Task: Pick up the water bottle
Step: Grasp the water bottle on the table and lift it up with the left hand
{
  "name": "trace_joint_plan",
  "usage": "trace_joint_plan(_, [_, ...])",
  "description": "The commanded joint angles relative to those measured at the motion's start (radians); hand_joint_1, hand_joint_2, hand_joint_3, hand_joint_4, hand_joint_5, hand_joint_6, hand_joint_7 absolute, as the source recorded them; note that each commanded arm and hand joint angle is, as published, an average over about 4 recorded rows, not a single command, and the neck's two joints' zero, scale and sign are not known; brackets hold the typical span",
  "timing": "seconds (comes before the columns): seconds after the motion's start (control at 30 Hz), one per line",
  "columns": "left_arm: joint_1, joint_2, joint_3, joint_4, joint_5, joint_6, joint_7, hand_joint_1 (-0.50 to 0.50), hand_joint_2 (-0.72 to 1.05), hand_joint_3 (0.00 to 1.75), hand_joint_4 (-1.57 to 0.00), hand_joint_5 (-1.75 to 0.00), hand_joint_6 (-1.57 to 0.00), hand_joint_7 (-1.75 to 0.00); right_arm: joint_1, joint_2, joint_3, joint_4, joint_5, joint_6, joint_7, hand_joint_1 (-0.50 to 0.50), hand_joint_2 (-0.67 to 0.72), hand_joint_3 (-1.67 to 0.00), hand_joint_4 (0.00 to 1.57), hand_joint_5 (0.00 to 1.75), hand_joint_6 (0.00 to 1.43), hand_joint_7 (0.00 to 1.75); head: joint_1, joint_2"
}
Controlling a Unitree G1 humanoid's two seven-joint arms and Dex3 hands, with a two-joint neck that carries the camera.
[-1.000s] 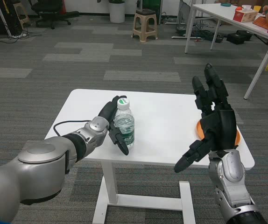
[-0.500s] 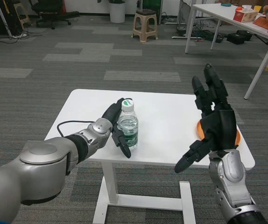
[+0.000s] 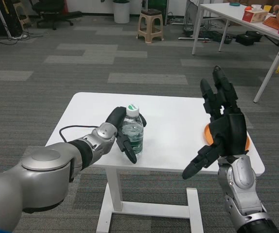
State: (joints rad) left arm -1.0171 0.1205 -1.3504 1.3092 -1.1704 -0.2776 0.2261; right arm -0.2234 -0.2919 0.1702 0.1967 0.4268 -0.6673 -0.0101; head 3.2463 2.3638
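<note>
Near the centre of the frame, the water bottle (image 3: 131, 130) stood upright on the white table (image 3: 173, 121), toward its front-left part. The left hand (image 3: 117, 131) wrapped it from the left, fingers curled round the body below the cap, apparently so the bottle could be raised. At right, the right hand (image 3: 221, 126) hovered, fingers spread, holding nothing, above an orange object (image 3: 208, 134).

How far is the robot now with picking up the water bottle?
Done: the left robot hand has reached the clear plastic water bottle with a white cap, and its fingers wrap around it. Left: the lift, since the bottle looks to be standing on the white table. The right robot hand hangs open, apart.
</note>
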Motion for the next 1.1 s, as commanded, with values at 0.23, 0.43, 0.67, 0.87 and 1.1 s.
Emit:
trace_joint_plan(0.23, [-0.004, -0.007, -0.020, 0.021, -0.008, 0.005, 0.037, -0.50, -0.55, 0.09, -1.55, -1.75, -1.39, -1.68, 0.011, -0.007, -0.005, -0.006, 0.004, -0.006, -0.007, -0.16, 0.72, 0.00, 0.11, 0.00, 0.00, 0.00, 0.002, -0.003])
trace_joint_plan(0.43, [0.009, -0.007, -0.021, 0.033, 0.000, -0.019, 0.052, -0.33, -0.39, 0.09, -1.57, -1.75, -1.44, -1.55, 0.012, -0.009, -0.006, -0.007, 0.005, -0.006, -0.008, -0.12, 0.72, 0.00, 0.11, 0.00, 0.00, 0.00, 0.002, -0.005])
trace_joint_plan(0.67, [0.058, 0.003, 0.050, 0.050, -0.001, -0.107, 0.020, 0.44, -0.37, 0.09, -1.57, -1.75, -1.43, -1.31, 0.025, -0.007, -0.011, -0.012, 0.006, -0.007, -0.008, -0.12, 0.72, 0.00, 0.11, 0.00, 0.00, 0.00, -0.003, -0.006])
trace_joint_plan(0.87, [0.089, 0.021, 0.147, 0.047, 0.000, -0.136, -0.056, 0.50, -0.35, 0.09, -1.57, -1.75, -1.41, -1.17, 0.034, -0.005, -0.017, -0.014, 0.006, -0.008, -0.008, -0.12, 0.72, 0.00, 0.11, 0.00, 0.00, 0.00, -0.008, -0.006])
trace_joint_plan(1.1, [0.101, 0.037, 0.206, 0.048, 0.001, -0.160, -0.129, 0.50, -0.28, 0.09, -1.57, -1.75, -1.41, -1.05, 0.039, -0.001, -0.019, -0.014, 0.006, -0.008, -0.008, -0.12, 0.72, 0.00, 0.11, 0.00, 0.00, 0.00, -0.010, -0.013])
